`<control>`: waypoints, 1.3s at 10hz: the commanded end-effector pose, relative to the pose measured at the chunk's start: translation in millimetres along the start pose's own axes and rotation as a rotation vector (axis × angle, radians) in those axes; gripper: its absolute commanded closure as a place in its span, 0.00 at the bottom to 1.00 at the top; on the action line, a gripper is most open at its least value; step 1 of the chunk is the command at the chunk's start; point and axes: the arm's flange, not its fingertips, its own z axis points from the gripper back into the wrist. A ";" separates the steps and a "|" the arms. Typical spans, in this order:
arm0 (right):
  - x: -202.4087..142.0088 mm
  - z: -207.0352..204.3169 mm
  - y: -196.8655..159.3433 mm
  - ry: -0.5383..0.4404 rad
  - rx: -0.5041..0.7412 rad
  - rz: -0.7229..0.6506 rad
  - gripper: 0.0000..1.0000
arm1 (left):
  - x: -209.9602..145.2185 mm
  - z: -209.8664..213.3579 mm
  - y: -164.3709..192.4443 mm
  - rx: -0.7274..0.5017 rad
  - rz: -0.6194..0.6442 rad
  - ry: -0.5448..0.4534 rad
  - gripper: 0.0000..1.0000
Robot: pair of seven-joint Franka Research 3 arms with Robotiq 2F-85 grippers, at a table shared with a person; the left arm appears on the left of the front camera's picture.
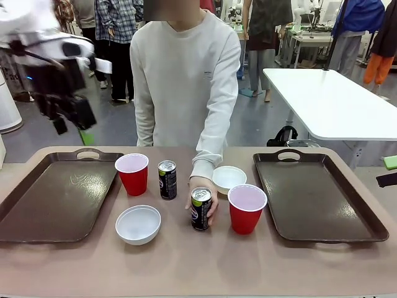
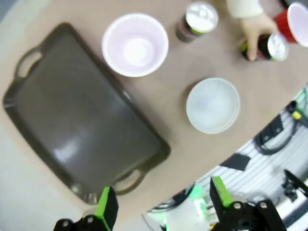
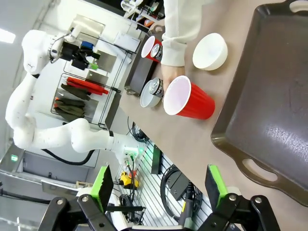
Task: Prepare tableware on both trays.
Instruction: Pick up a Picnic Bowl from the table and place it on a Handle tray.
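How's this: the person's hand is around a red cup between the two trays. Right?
No. The hand is around a can, not a red cup, as the front view shows. It does stand between the left tray and right tray.

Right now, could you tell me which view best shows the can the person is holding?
The front view: the can stands upright, label visible. The left wrist view gives a blurred top-down look; the right wrist view, mainly its lid.
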 end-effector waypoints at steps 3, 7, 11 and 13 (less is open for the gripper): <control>-0.4 0.1 0.2 -0.003 0.009 0.004 0.00 | -30.3 -41.1 -45.1 -0.039 -0.018 0.005 0.00; -0.4 0.1 0.2 -0.003 0.009 0.004 0.00 | -2.4 -31.3 -36.4 0.006 -0.029 0.030 0.00; -0.4 0.1 0.2 -0.003 0.009 0.004 0.00 | 6.2 -91.4 -55.1 -0.021 0.268 0.100 0.00; -0.4 0.1 0.2 -0.003 0.009 0.004 0.00 | 3.8 -125.2 -76.9 -0.017 0.416 0.070 0.00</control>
